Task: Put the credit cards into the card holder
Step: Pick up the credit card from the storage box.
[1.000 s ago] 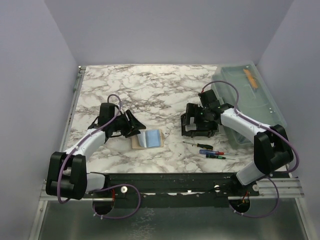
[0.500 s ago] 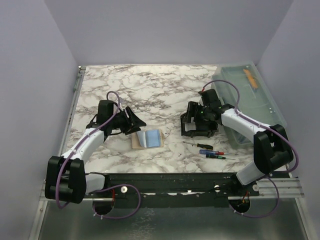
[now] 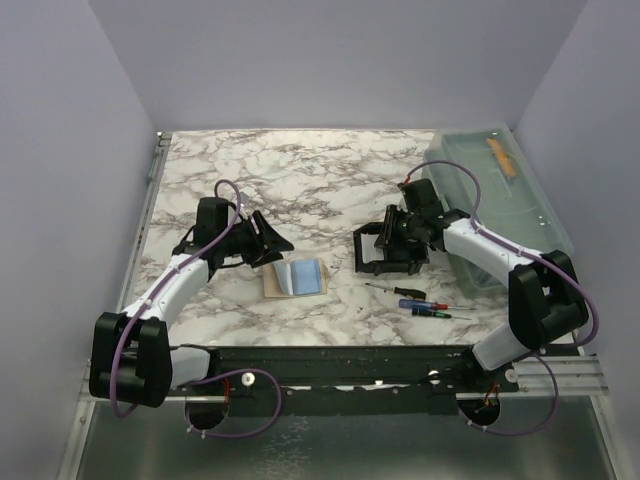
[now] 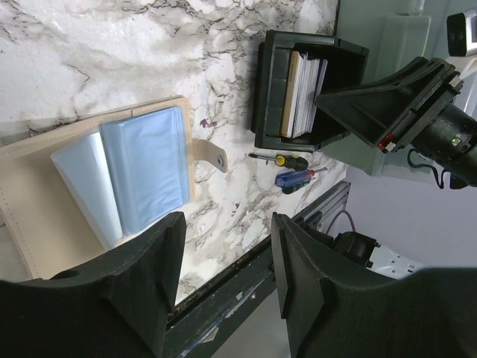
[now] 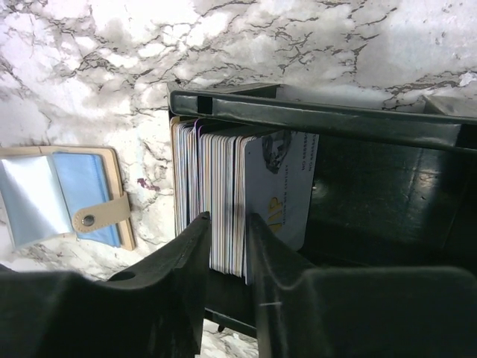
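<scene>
Upright, thin glossy credit cards [image 5: 246,198]

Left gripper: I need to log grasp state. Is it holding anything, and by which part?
Nothing. The left gripper is open, with nothing between its fingers.

table [image 3: 300,165]: grey-veined white marble | walls [image 3: 330,60]: pale lavender (evenly lit), enclosing table on three sides | rail [image 3: 580,375]: metal, table's near edge
</scene>
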{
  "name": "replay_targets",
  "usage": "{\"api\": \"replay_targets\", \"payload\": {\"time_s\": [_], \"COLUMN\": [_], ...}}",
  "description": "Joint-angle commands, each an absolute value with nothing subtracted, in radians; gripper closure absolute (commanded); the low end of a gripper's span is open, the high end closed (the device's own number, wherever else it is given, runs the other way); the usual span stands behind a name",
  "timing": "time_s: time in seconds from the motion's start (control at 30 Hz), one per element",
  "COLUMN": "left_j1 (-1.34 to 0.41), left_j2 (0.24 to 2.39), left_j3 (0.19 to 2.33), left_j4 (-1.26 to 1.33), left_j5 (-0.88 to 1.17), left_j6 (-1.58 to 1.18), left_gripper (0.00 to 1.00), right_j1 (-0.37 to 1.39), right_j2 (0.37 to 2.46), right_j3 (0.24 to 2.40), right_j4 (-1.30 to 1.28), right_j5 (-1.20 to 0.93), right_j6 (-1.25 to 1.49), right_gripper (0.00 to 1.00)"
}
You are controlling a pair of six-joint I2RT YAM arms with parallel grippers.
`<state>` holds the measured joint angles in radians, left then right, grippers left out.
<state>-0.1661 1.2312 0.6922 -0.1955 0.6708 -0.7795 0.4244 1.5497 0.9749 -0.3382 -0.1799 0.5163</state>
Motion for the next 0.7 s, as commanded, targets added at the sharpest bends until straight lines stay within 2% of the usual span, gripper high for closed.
{"api": "replay_targets", "payload": {"time_s": [0.0,0.27,0.37,0.47,0.67], "left_j1": [-0.175,-0.179,-0.181,-0.185,-0.192], "left_j2": [1.224,1.228,1.229,1.229,1.233], "left_j3": [0.724,0.734,0.734,0.733,0.740], "left_j4": [-0.207,-0.209,-0.209,-0.209,-0.209], "left_j5": [0.700,0.695,0.695,0.692,0.692], "left_j6": [-0.761,-0.762,-0.762,-0.764,-0.767], "left_gripper": [0.45,0.46,0.47,0.47,0.47], "right_j1": [0.428,0.428,0.428,0.428,0.426], "right_j2": [1.525,1.522,1.514,1.508,1.512], "right_j3": [0.969,0.975,0.975,0.977,0.962], "right_j4": [-0.326,-0.339,-0.344,-0.361,-0.346], "right_j5": [-0.172,-0.145,-0.139,-0.113,-0.108], "right_j6": [0.513,0.502,0.496,0.492,0.499], "right_gripper": [0.73,0.97,0.98,0.86,0.52]}}
